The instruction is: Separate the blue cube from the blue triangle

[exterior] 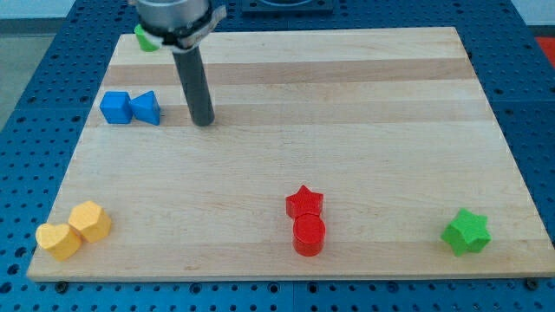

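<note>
A straight dark rod descends from the xArm6's grey mount at the view's top, and my tip rests on the pale wooden board, just to the view's right of the blue pair but not touching it. The arm carries no gripper, so there is no open or closed state to report. The blue cube and the blue triangle sit side by side and touching near the board's left edge, cube on the outside. A green block, shape unclear, peeks out behind the mount at the top left. At bottom left, a yellow hexagonal block touches a yellow heart-shaped block. At bottom centre, a red star touches a red cylinder. A green star stands alone at bottom right. No writing or labels are legible anywhere.
</note>
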`<state>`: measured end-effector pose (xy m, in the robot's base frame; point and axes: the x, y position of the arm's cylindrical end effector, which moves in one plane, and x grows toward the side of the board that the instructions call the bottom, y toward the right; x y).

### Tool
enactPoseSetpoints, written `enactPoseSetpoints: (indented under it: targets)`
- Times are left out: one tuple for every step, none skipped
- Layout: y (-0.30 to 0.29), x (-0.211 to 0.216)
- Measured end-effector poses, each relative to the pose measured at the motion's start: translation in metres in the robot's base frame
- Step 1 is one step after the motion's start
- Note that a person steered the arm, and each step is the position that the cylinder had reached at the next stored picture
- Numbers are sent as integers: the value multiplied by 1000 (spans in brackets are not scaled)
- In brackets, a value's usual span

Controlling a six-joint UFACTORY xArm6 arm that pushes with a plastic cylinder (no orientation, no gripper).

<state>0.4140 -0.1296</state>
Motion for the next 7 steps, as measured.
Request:
enactPoseSetpoints:
  targets:
    - [-49, 28]
    - [-121, 18]
    - [-162, -6]
    - [-144, -25]
    - [-123, -32]
    - [-120, -56]
    - [-101, -83]
